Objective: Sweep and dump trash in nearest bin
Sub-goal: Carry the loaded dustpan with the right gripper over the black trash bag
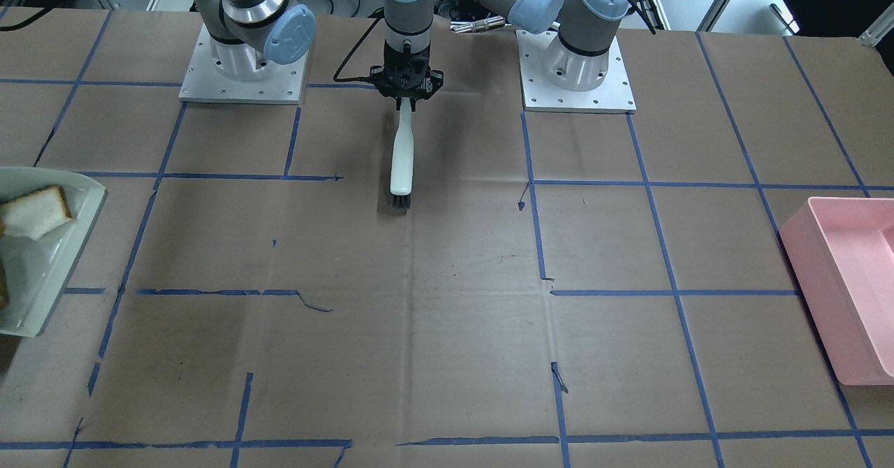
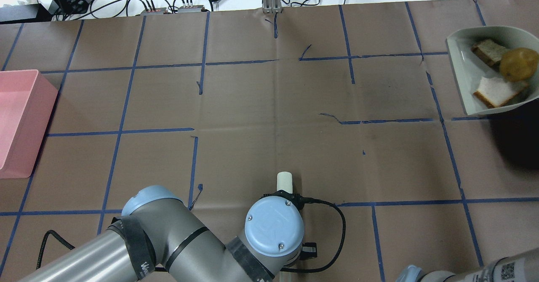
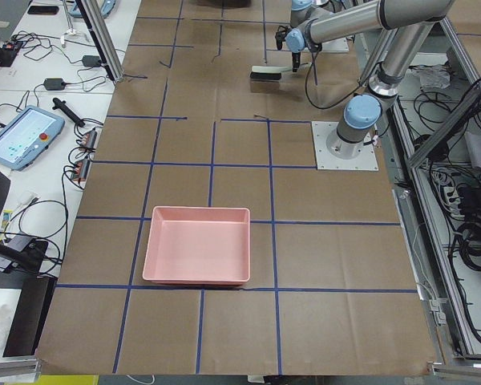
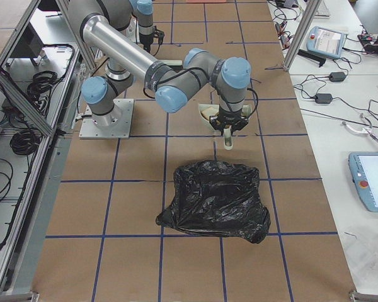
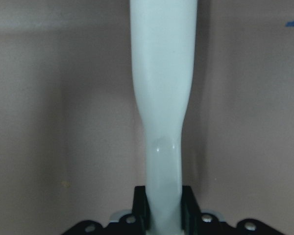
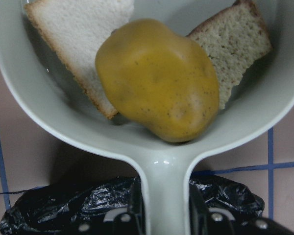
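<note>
At the table's right end: right gripper [image 6: 162,208] is clamped on the handle of the pale green dustpan [image 6: 19,98], one finger on each side. All the trash is in the pan. The yellow-brown potato [image 6: 159,78] sits in the middle, overlapping a white bread piece [image 6: 78,39] on one side and a browner bread piece [image 6: 240,44] on the other. The pan is lifted well clear of the brown paper [image 1: 475,314].

Black trash bag [image 4: 217,198] is just beside the pan, on the handle side, under the wrist. Pink bin [image 2: 21,118] is well apart at the opposite end, so I read the bag as the nearest bin.

Left gripper [image 5: 164,213] is closed on the handle end of the white brush [image 1: 401,154], mid-table near the bases, bristles pointing away from the robot. No loose trash shows on the paper, so sweeping looks done and the dump is the step in hand.

How I'd run it:
- Pan mouth faces away from the bag. Keep it level and bring the open lip over the bag before any tilt.
- The potato is round and on top, so it will likely roll out first and fast. Tilt slowly with the lip low.
- In the side view the bag looks like a slumped heap, and I can't tell where the opening is. Aim for its middle, not an edge, or the potato may bounce off onto the table.
- Bread is light and may hang on the back wall, so finish with a steeper tilt.
- The brush arm is well apart from this path, so it needs no move.
</note>
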{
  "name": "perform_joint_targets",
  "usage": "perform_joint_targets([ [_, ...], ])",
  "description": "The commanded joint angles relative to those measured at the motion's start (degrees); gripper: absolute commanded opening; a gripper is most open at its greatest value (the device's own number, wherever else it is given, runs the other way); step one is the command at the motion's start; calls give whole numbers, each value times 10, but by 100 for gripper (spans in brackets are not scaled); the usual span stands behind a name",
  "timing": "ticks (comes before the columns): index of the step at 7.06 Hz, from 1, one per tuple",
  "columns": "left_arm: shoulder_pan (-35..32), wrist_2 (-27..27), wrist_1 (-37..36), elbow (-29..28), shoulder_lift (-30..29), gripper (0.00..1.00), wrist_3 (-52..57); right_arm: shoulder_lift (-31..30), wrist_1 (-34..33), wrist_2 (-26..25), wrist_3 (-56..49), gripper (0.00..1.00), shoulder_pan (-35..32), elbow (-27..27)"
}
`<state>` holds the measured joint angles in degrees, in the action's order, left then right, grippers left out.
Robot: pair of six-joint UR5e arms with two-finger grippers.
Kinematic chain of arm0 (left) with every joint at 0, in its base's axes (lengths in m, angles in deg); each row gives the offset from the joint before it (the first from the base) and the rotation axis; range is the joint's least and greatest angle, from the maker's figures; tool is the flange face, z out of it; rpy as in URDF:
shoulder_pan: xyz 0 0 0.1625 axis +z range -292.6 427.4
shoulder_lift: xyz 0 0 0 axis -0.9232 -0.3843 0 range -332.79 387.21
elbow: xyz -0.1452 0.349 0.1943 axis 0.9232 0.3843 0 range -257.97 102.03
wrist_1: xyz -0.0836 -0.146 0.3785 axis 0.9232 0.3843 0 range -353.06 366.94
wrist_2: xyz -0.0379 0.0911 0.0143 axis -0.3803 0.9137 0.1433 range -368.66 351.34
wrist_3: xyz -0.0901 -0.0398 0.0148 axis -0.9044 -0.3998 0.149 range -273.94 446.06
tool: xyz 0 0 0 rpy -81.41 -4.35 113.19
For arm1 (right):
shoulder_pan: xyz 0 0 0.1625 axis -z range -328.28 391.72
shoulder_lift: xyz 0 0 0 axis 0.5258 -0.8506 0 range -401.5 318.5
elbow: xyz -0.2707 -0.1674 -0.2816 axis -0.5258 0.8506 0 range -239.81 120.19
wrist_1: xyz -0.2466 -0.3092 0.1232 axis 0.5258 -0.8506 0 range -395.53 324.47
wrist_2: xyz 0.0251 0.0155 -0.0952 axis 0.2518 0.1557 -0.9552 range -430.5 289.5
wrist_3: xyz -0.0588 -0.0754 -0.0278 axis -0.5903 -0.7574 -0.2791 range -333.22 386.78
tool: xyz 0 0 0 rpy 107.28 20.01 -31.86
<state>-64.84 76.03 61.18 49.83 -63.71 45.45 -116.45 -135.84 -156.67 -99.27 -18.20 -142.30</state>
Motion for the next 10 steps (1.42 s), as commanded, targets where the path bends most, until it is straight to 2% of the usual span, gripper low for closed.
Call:
perform_joint_targets([
  [1, 0, -1, 0, 17, 8, 0, -4, 5, -1, -18, -51, 0, 41, 27],
  [4, 0, -2, 1, 19, 12, 0, -36, 36, -12, -18, -111, 0, 88, 63],
  [7, 1, 1, 2, 20, 11, 0, -25, 106, -5, -19, -157, 0, 131, 148],
  [10, 3, 0, 0, 26, 11, 0, -25, 144, -11, -19, -191, 0, 170, 189],
])
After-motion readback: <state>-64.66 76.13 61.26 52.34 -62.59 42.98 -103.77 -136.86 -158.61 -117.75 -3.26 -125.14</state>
